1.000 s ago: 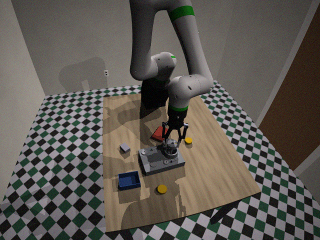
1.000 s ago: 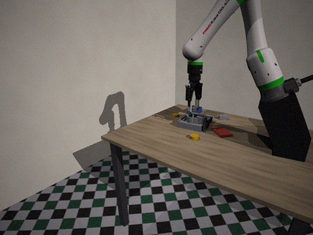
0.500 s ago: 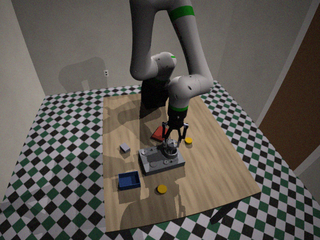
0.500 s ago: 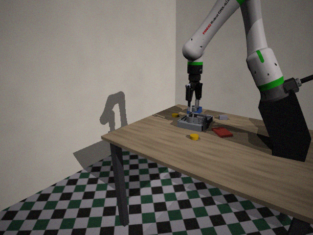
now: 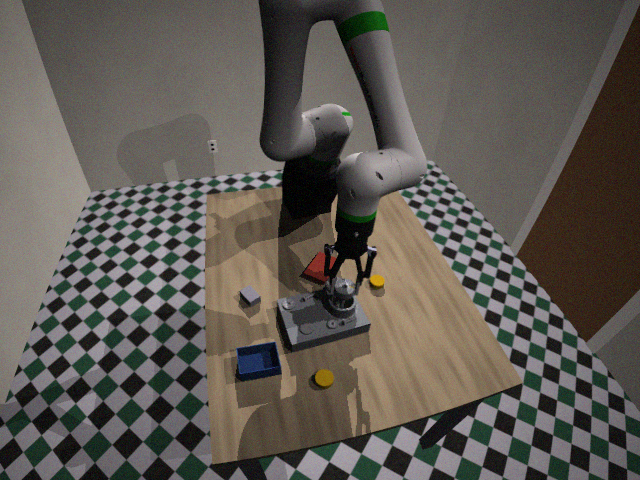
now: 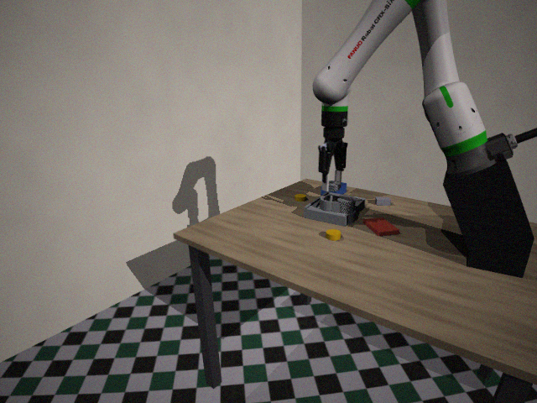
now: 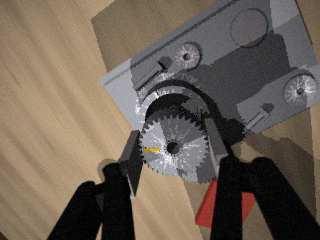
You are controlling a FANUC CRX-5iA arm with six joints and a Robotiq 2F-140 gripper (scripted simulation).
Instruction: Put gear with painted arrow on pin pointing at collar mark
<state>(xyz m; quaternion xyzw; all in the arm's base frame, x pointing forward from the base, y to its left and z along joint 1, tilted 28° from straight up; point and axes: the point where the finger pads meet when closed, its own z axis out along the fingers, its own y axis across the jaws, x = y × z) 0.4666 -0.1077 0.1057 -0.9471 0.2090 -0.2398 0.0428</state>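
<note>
My gripper [image 5: 347, 287] [image 6: 331, 182] [image 7: 173, 136] is shut on the loose gear [image 5: 342, 290] [image 6: 334, 185] [image 7: 175, 135], gripping it by its toothed rim. It holds the gear a little above the grey timing case [image 5: 310, 338] [image 6: 323, 214] [image 7: 215, 40], over the raised collar ring [image 7: 150, 97]. The gear's orange arrow [image 7: 151, 149] points left in the wrist view. A small light mark [image 7: 156, 93] shows on the collar's rim, up and left of the gear's hub. The pin is hidden under the gear. A second gear [image 6: 344, 204] sits mounted on the case.
A red flat block [image 5: 316, 268] [image 6: 381, 226] lies behind the case. Two yellow discs [image 5: 376, 280] [image 5: 324, 377] [image 6: 333, 234] [image 6: 299, 197], a blue open bin [image 5: 258, 360] and a small grey cube [image 5: 249, 295] [image 6: 383, 201] lie around it on the wooden table.
</note>
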